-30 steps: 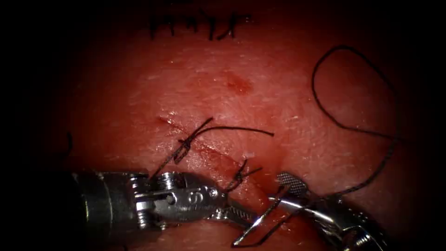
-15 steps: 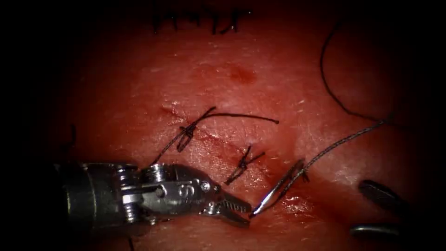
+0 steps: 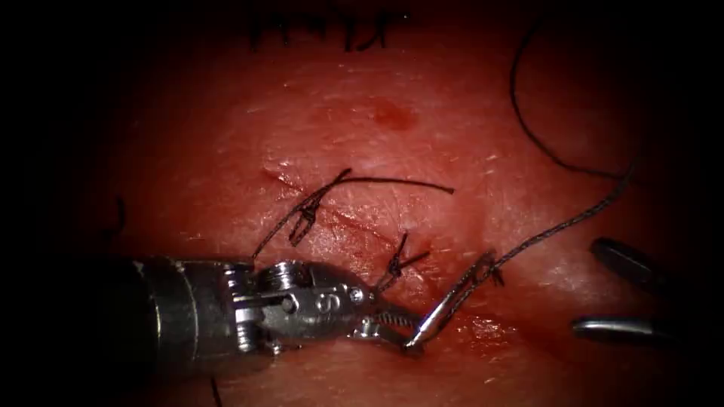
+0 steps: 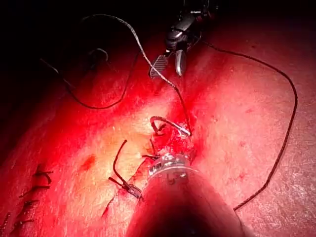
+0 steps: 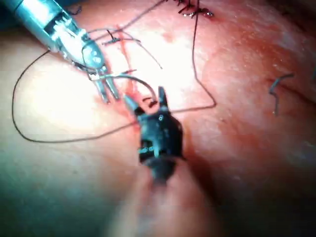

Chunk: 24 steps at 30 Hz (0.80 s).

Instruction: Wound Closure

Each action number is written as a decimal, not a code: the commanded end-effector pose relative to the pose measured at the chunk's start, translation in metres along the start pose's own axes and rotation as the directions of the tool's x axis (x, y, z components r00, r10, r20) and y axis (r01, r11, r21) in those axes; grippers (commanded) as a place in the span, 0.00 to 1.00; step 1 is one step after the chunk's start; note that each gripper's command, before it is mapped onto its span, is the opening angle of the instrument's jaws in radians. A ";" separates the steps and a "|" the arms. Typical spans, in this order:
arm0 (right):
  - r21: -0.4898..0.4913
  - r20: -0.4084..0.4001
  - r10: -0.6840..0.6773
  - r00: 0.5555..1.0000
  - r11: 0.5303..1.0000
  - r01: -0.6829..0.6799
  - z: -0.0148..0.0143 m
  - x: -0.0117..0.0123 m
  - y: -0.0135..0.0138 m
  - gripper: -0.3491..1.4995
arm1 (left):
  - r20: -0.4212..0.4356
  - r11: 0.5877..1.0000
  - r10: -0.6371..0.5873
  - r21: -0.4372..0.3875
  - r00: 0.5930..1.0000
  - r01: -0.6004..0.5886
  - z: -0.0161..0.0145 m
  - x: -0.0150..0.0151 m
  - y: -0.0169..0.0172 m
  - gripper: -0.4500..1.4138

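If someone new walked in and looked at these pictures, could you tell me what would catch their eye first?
Most likely the left pincer, its jaws slightly parted beside the curved needle's thread end, low on the tissue at the lower end of the cut. That end is lifted clear of the tissue, trailing thread. Farther right, the right pincer hangs open, holding nothing.
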 end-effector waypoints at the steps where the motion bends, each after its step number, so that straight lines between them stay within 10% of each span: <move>1: 0.033 0.014 -0.007 1.000 0.999 0.006 0.0010 -0.0002 -0.0004 0.94 | -0.007 0.999 -0.007 0.036 1.000 0.007 0.0006 0.0005 -0.0006 0.23; 16: 0.067 0.092 -0.035 0.995 0.997 0.029 0.0015 0.0000 -0.0014 0.85 | -0.023 0.988 0.019 0.153 1.000 -0.016 0.0076 -0.0032 -0.0100 0.21; 24: 0.065 0.093 -0.033 0.995 0.998 0.027 0.0017 0.0002 -0.0011 0.84 | -0.116 0.983 -0.022 0.176 0.993 0.042 0.0019 -0.0011 -0.0103 0.19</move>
